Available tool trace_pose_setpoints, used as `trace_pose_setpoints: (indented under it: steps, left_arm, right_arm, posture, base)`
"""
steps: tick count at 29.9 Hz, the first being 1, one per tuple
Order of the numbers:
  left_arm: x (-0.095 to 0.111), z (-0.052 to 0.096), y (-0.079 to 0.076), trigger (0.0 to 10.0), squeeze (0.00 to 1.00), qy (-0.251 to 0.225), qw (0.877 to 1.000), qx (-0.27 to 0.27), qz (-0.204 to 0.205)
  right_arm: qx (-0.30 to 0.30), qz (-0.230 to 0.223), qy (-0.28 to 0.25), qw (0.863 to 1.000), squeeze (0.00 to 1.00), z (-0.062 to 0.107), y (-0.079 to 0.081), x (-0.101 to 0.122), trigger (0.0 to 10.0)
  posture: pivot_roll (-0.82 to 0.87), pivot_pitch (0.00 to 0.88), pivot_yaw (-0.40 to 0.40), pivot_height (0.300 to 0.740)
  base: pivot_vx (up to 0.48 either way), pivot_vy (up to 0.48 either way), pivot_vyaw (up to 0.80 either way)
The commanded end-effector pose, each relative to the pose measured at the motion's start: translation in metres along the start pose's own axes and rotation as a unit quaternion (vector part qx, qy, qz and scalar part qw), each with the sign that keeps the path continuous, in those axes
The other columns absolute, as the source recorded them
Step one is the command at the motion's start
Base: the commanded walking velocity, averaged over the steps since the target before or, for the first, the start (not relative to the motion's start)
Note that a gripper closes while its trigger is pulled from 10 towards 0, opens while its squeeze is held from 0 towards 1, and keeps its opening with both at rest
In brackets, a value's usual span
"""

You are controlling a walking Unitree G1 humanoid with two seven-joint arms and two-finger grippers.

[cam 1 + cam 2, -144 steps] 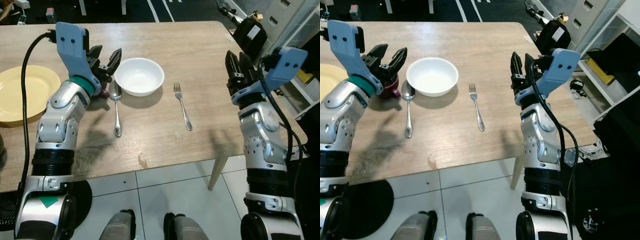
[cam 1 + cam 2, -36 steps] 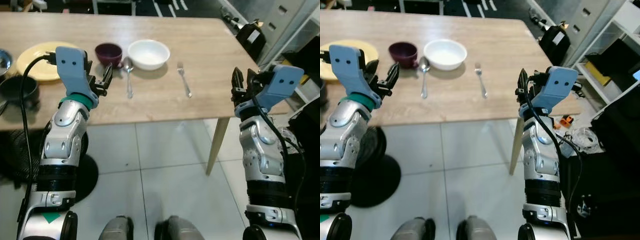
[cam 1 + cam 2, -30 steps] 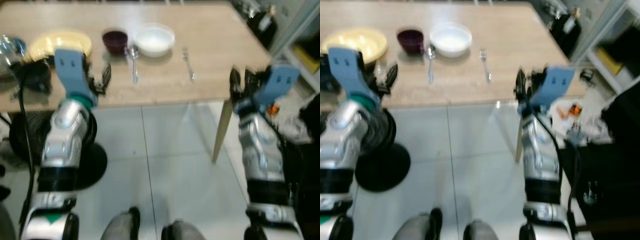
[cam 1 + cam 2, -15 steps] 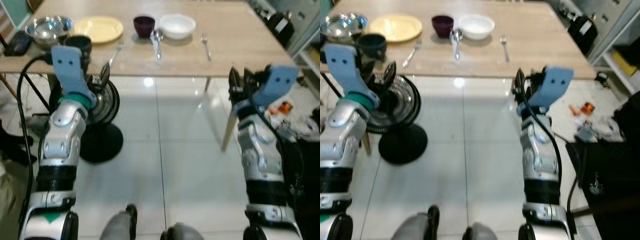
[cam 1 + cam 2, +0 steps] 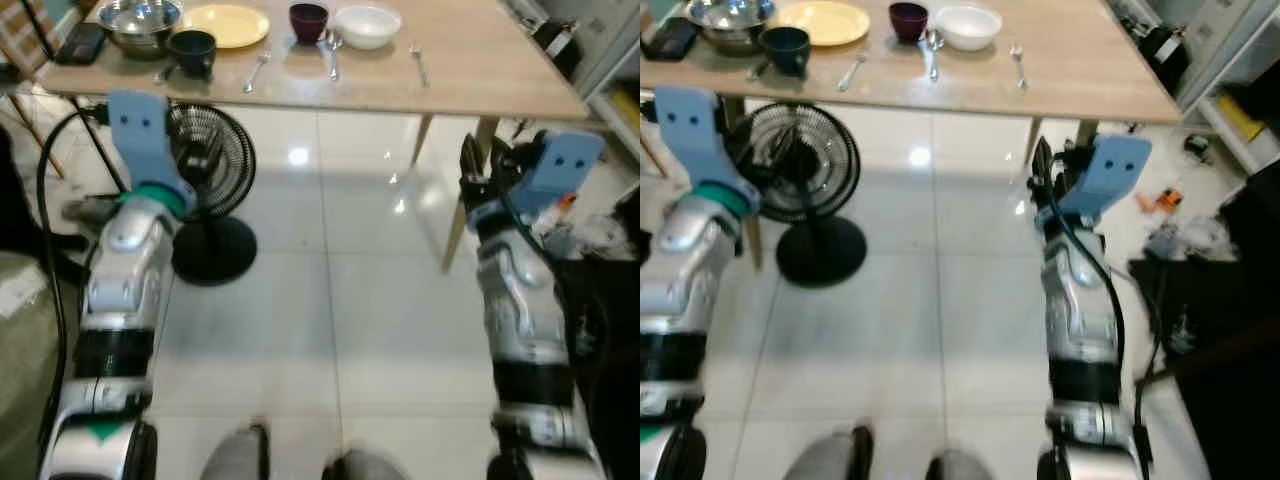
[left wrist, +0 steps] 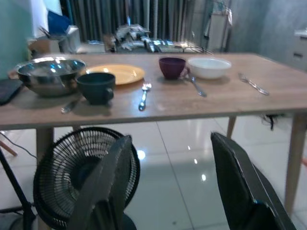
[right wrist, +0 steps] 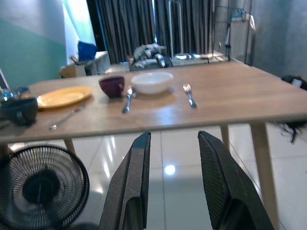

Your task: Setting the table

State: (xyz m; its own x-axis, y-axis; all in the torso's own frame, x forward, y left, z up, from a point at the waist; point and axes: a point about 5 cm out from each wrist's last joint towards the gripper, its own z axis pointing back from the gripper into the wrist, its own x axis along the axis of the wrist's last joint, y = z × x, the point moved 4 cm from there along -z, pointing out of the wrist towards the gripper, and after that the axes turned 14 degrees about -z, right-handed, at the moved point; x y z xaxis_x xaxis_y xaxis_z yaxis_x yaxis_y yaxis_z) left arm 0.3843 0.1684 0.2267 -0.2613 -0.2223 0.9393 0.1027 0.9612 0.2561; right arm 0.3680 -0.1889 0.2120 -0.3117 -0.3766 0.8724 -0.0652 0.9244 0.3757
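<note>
The wooden table (image 5: 480, 75) stands far ahead of me, across the tiled floor. On it, left to right, are a steel bowl (image 5: 140, 20), a dark cup (image 5: 192, 45), a yellow plate (image 5: 225, 18), a fork (image 5: 257, 72), a maroon cup (image 5: 308, 20), a spoon (image 5: 332, 55), a white bowl (image 5: 367, 25) and a second fork (image 5: 418, 62). My left gripper (image 6: 171, 138) is raised, open and empty, well short of the table. My right gripper (image 7: 173, 136) is also raised, open and holding nothing.
A black floor fan (image 5: 210, 160) on a round base stands under the table's left part, just ahead of my left gripper. A table leg (image 5: 460, 215) is close to my right gripper. Dark bags and clutter (image 5: 1200, 240) lie on the right.
The view has pulled back from the table, which is now far off and small. The fan and the left-hand dishes have come into view. Both grippers stay raised and open.
</note>
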Motion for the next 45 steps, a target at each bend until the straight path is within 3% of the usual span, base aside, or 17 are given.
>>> trace_pose_setpoints:
  steps: [1,45]
  left_arm:
    - [-0.0018,-0.0005,-0.0057,10.0,0.00,0.004,1.000,-0.011,-0.002]
    - [-0.0005,-0.0021,-0.0103,10.0,0.00,0.002,1.000,-0.018,0.000]
  right_arm:
    - [-0.009,0.005,-0.007,1.000,0.00,0.0011,-0.0053,0.0039,10.0]
    - [-0.014,0.005,-0.006,1.000,0.00,0.0034,-0.0073,0.0037,10.0]
  posture:
    - [0.03,0.000,-0.002,0.740]
    - [0.02,0.000,0.003,0.740]
  base:
    - [-0.337,0.000,0.00]
    - [-0.334,0.000,0.00]
